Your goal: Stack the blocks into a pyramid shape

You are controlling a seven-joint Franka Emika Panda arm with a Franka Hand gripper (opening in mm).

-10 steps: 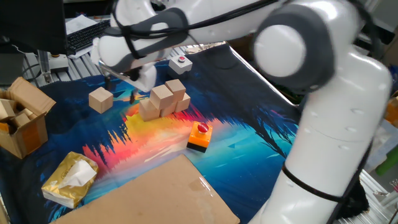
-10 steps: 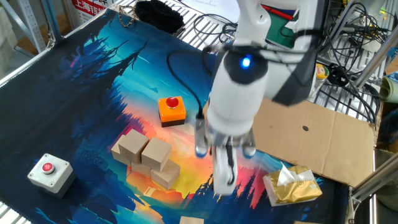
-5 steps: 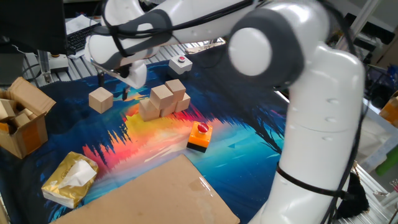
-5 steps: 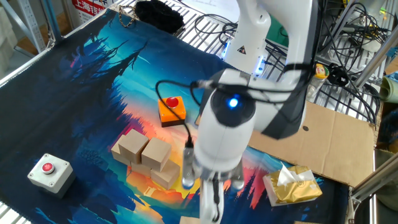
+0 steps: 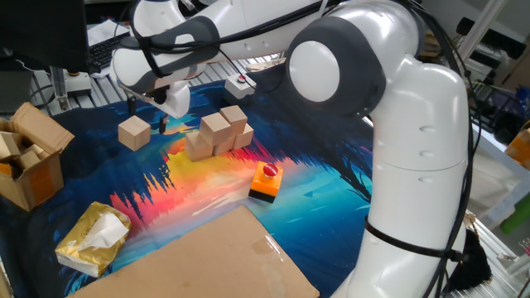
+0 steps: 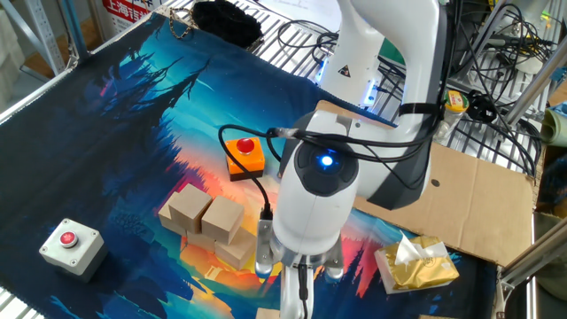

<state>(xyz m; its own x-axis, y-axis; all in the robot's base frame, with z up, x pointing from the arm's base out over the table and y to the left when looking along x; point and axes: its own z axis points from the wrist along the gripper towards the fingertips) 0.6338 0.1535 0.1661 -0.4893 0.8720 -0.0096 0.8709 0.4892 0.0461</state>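
Observation:
Several light-tan wooden blocks (image 5: 217,132) sit in a tight two-layer cluster on the colourful mat; the cluster also shows in the other fixed view (image 6: 211,223). One block (image 5: 133,132) stands alone to the left of the cluster. My gripper (image 5: 149,116) hovers just above and right of that lone block, between it and the cluster, with its fingers apart and nothing in them. In the other fixed view the gripper (image 6: 297,292) hangs at the bottom edge and the arm hides all but a bit of the lone block.
An orange-and-black box with a red button (image 5: 266,182) sits in front of the cluster. A grey button box (image 5: 240,83) is behind it. A brown cardboard box (image 5: 29,157) stands at the left, a gold tissue pack (image 5: 93,238) and a flat cardboard sheet (image 5: 207,257) lie in front.
My gripper has moved left, away from the cluster and toward the lone block. The blocks have not moved.

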